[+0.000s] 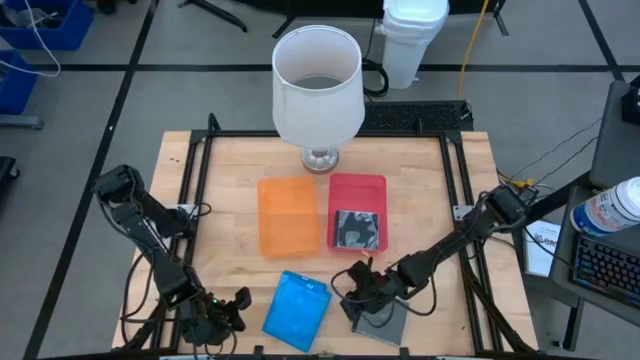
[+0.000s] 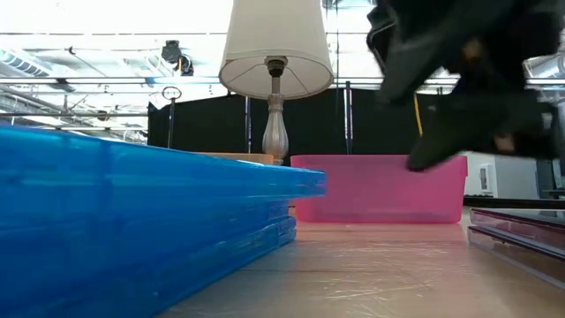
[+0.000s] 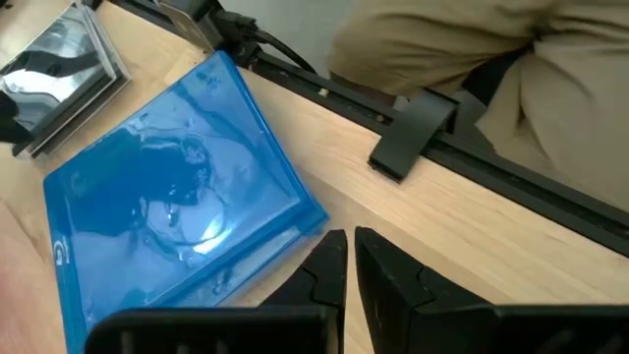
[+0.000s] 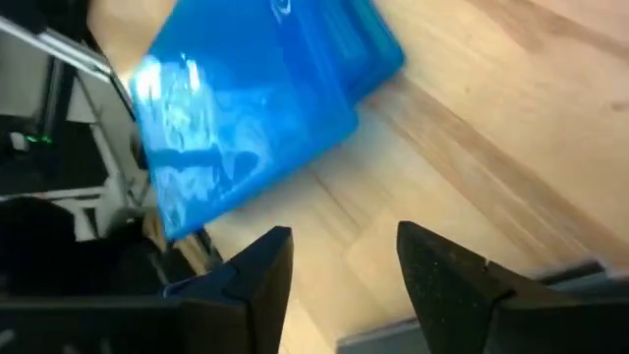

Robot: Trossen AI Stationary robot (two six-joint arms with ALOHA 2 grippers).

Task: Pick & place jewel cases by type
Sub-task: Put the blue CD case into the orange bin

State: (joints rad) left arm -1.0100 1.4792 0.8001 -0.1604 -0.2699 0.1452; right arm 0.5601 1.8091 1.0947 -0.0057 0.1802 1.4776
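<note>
One dark grey jewel case (image 1: 356, 229) already sorted into the red tray (image 1: 357, 187) from above, orange tray (image 1: 288, 216) bare; blue jewel cases (image 1: 297, 310) and another grey case (image 1: 382, 321) left by the table's near edge, right gripper (image 1: 352, 290) hovering between them. Low down, blue stack (image 2: 132, 221) untouched. Left wrist: left gripper (image 3: 349, 258) pinched closed on nothing beside the blue (idle, apparently). Right wrist: fingers (image 4: 263, 264) spread, empty.

A pale wooden counter (image 1: 420, 190) framed by black metal rails stands on a grey floor (image 1: 200, 45) crossed by dark lines. A white-shaded lamp on a silvery turned base (image 1: 318, 80) stands at its far edge, a white plastic bin (image 1: 412, 40) behind.
</note>
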